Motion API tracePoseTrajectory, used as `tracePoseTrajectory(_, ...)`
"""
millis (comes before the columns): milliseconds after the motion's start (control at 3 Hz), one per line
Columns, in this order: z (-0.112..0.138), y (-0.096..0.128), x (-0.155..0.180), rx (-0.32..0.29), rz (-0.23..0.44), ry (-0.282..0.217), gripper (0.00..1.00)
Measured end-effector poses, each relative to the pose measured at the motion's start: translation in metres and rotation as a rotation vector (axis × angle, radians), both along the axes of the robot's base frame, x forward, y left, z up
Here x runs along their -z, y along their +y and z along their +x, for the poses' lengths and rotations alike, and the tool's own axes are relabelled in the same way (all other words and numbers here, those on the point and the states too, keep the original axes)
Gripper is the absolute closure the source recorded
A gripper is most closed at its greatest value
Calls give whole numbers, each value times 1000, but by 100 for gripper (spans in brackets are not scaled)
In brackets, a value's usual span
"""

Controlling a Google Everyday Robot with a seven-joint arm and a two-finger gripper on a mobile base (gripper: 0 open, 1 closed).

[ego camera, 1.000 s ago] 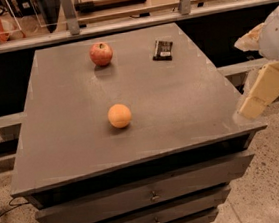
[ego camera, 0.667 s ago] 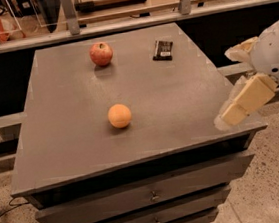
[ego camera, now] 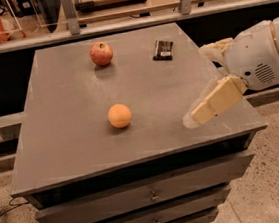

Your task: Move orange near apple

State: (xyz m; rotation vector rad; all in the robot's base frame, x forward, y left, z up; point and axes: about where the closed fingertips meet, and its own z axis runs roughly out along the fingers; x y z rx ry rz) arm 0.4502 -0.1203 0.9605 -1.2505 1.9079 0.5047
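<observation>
The orange [ego camera: 119, 116] sits on the grey table top [ego camera: 69, 116], a little left of its middle and toward the front. The red apple [ego camera: 101, 53] stands at the back of the table, left of centre, well apart from the orange. My gripper [ego camera: 196, 86] comes in from the right over the table's right side, level with the orange and well to its right. Its two cream fingers [ego camera: 214, 103] are spread apart and hold nothing.
A small black packet [ego camera: 162, 49] lies at the back right of the table. The table is a grey cabinet with drawers [ego camera: 149, 197] on its front. A wooden shelf with metal posts [ego camera: 118, 15] runs behind it.
My gripper has moved left from beyond the table's right edge to over the table top, closer to the orange. The orange and apple have not moved.
</observation>
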Motion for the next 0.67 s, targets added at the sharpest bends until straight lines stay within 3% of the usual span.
tracePoseTrajectory(333, -3, 2, 0, 25, 11, -10, 0)
tracePoseTrajectory(667, -4, 21, 9, 43, 37, -44, 0)
